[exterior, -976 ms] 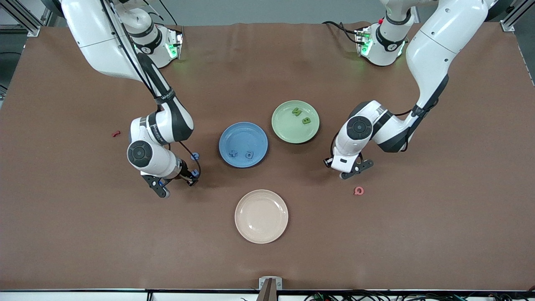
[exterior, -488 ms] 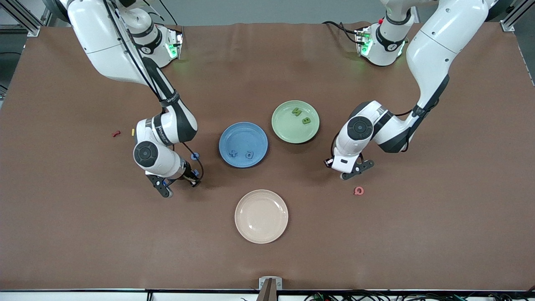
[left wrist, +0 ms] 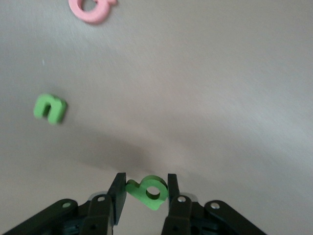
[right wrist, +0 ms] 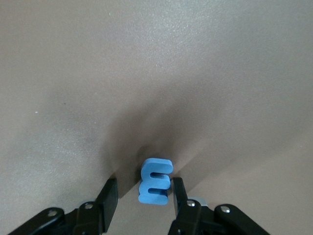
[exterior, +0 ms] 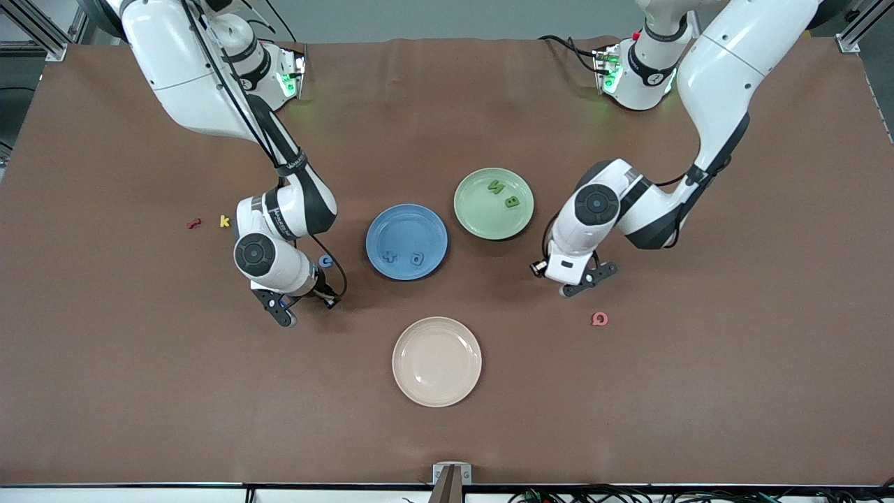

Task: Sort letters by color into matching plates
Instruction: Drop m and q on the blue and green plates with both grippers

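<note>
Brown and matte, the tabletop carries three round shallow plates: a blue plate with two small blue letters in it, a pale green plate with two green letters in it, and a cream plate nearest the front camera.

The left gripper has its jaws drawn narrow onto a thick, foam-like green letter with a round hole, pinched between the fingers, above the tabletop between the green plate and a pink letter. Another green letter lies flat on the tabletop near it.

The right gripper is low over the tabletop toward the right arm's end. A chunky blue E stands between its jaws, one finger touching it, the other just beside it with a small gap. A blue C lies between this arm and the blue plate.
</note>
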{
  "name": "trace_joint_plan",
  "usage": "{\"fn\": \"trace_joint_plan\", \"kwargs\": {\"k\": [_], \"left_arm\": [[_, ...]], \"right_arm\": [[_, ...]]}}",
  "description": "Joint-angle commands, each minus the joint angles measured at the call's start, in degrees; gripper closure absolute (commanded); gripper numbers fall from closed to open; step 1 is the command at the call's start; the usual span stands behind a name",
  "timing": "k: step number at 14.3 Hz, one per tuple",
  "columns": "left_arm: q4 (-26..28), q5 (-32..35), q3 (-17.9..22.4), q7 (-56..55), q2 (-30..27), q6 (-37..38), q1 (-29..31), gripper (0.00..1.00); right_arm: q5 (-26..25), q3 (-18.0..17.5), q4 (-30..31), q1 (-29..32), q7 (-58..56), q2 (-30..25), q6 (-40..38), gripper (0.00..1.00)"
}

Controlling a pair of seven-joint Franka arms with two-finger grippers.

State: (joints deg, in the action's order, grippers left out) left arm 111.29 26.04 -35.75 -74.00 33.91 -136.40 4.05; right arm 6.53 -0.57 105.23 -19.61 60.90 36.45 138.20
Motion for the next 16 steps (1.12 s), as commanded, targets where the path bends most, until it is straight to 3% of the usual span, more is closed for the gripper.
{"fn": "trace_joint_plan", "kwargs": {"k": [1, 10, 12, 14, 16], "left_arm": [[-1.4, -1.3, -3.5, -4.2, -1.2, 4.9, -0.8, 0.81], [-1.9, -1.1, -4.6, -12.5, 2.1, 5.1, -10.3, 0.81], [-1.7, -1.1, -4.5, -12.5, 2.4, 5.1, -11.0, 0.80], [-1.7, -0.8, -4.5, -12.5, 3.1, 5.1, -11.0, 0.80], [-1.8, -0.3, -4.3, -12.5, 3.3, 5.1, -11.0, 0.78]], "right_arm": [[-2.2, 0.8, 0.9, -0.5, 1.4, -0.2, 0.3, 0.48], [-5.0, 0.9, 0.9, -0.2, 1.4, -0.2, 0.3, 0.52], [-5.0, 0.9, 1.1, -0.2, 1.4, -0.2, 0.3, 0.68], [-5.0, 0.9, 1.1, -0.3, 1.4, -0.2, 0.3, 0.95], [-5.0, 0.9, 1.1, -0.2, 1.3, -0.2, 0.0, 1.00]]}}
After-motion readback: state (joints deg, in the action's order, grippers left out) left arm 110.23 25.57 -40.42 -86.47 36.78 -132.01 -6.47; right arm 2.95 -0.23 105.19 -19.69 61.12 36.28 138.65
